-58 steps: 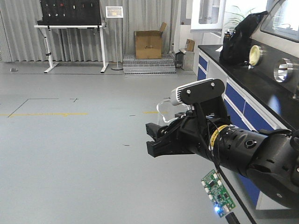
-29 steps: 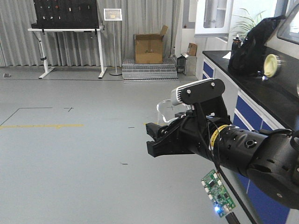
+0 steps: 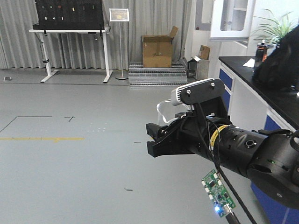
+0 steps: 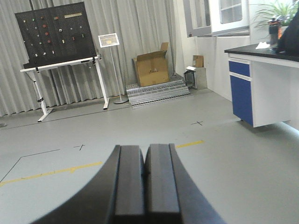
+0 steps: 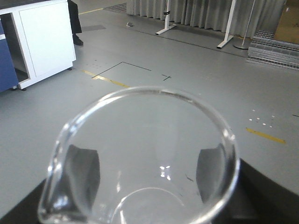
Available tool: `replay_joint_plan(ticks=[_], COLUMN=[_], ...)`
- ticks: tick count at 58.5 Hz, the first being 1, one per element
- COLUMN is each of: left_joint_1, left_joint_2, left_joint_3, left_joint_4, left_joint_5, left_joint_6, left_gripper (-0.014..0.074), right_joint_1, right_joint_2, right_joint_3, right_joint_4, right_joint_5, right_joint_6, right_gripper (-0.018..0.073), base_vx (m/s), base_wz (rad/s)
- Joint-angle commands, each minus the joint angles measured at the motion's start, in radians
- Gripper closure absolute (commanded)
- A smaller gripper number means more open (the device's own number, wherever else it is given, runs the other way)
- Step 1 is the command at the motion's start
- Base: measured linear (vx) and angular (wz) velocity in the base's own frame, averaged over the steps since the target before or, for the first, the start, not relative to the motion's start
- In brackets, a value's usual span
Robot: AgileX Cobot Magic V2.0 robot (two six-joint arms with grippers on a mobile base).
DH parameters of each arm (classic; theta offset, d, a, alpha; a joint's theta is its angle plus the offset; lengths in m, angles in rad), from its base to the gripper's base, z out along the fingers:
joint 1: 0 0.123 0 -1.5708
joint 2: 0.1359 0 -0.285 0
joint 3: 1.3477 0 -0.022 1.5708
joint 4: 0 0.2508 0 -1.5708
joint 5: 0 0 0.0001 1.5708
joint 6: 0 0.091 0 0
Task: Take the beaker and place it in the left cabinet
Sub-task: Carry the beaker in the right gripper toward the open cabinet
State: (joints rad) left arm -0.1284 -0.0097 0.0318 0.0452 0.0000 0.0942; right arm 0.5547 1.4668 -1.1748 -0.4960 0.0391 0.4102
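The beaker [image 5: 140, 158], a clear glass cylinder with a pouring lip, fills the right wrist view. My right gripper [image 5: 147, 179] is shut on it, its dark fingers [image 5: 84, 170] showing through the glass on both sides. In the front view the beaker [image 3: 164, 110] sticks up above the right gripper [image 3: 154, 139], held in the air over the grey floor. My left gripper [image 4: 145, 161] is shut, pads pressed together with nothing between them, pointing across the open floor. An open white wall cabinet is in view at the upper right.
A black-topped lab counter with blue doors [image 3: 261, 100] runs along the right, a black bag [image 3: 280, 63] on it. Far back stand a cardboard box [image 3: 157, 50], a pegboard table [image 3: 70, 29] and a sign stand [image 3: 120, 16]. A green circuit board [image 3: 217, 192] hangs under the arm.
In the front view the room has slid to the right and down, and some of the counter has left the frame. The right arm with the beaker holds the same pose.
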Motion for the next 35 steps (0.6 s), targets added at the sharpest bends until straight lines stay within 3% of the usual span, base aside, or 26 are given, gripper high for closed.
replay_joint_plan(ticks=[1,35], left_joint_1=[-0.001,-0.001], left_joint_2=[-0.019,-0.019], left_joint_3=[0.016,0.016], left_joint_4=[-0.003,-0.003], left_joint_5=[-0.075,-0.075], left_joint_6=[-0.003,-0.003], left_gripper=[0.0595,0.0595], right_joint_1=[-0.004,-0.004], right_joint_2=[-0.038,-0.038], right_joint_3=[-0.033,-0.033], right_joint_4=[-0.006,-0.006], right_joint_5=[-0.075,-0.075], right_joint_6=[0.001,0.001], right_gripper=[0.0568,0.0568], base_vx=[0.64,0.68], base_wz=[0.09,0.04])
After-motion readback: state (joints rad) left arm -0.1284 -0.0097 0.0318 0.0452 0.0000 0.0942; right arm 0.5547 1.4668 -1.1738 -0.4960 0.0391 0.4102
